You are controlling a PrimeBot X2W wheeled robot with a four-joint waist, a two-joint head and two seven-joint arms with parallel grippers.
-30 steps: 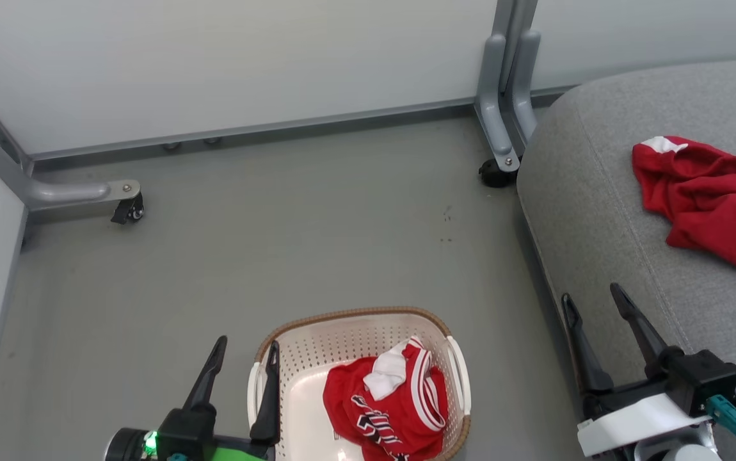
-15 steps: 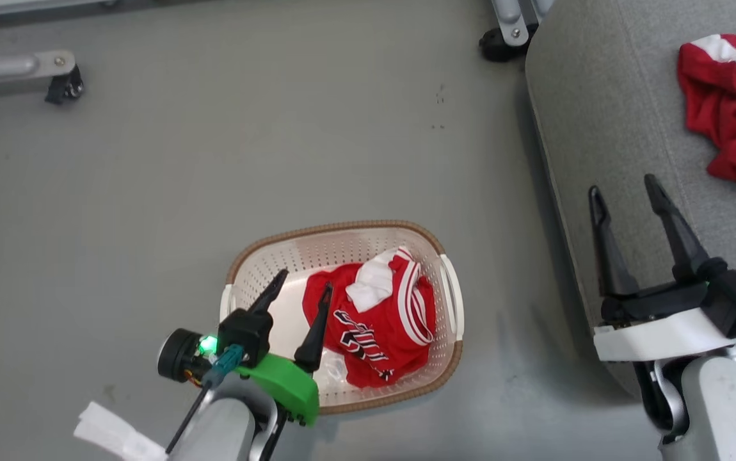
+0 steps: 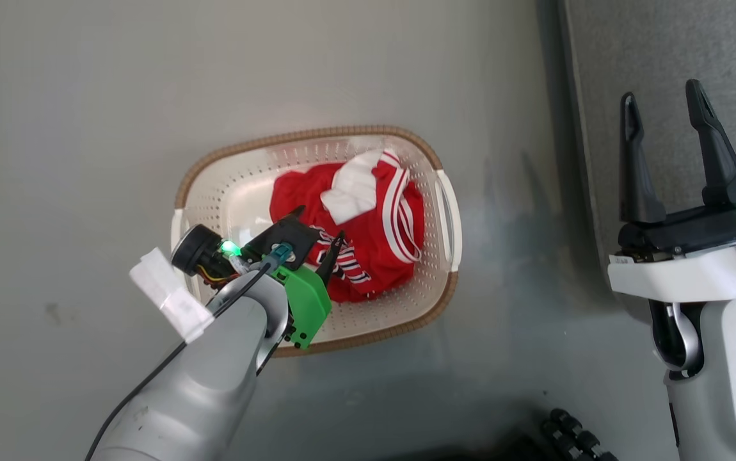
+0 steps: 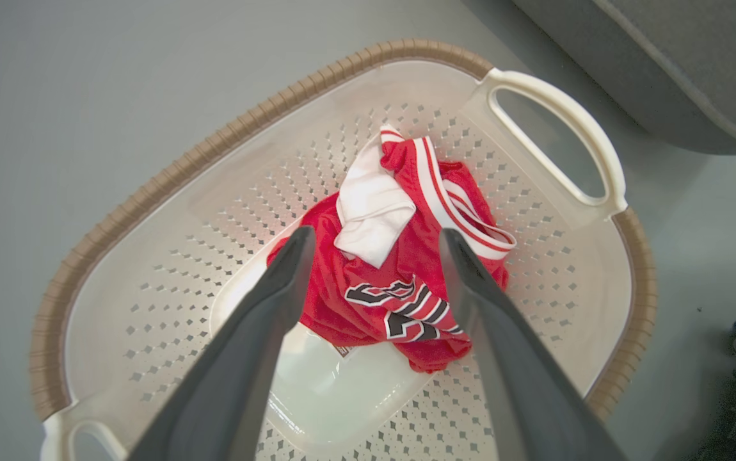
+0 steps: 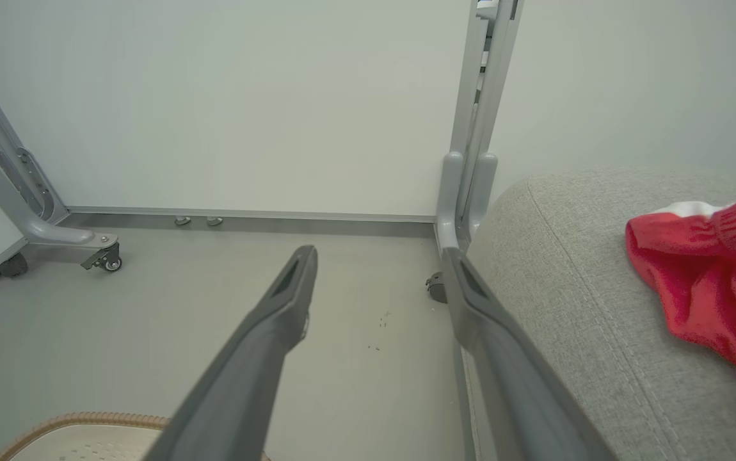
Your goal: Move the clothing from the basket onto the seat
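The cream basket (image 3: 304, 136) with its brown rim stands on the grey floor and holds a crumpled red jersey (image 3: 374, 237) with white stripes and black-and-white lettering. My left gripper (image 3: 320, 222) hangs open inside the basket, above the jersey's near edge. In the left wrist view its fingers straddle the jersey (image 4: 406, 269) without touching it, within the basket (image 4: 227, 134). My right gripper (image 3: 660, 91) stands open and empty over the edge of the grey seat (image 3: 662, 51). In the right wrist view a second red garment (image 5: 707, 282) lies on the seat (image 5: 573, 269), right of my right gripper (image 5: 379, 251).
White wall panels stand behind on grey metal legs with casters (image 5: 54, 230), and an upright post (image 5: 470, 160) rises by the seat's corner. A dark ribbed object (image 3: 573, 435) lies on the floor near the basket's right side.
The head camera has tilted down, shifting the whole picture. My left gripper has moved from beside the basket to over it, above the jersey. Both grippers stay open.
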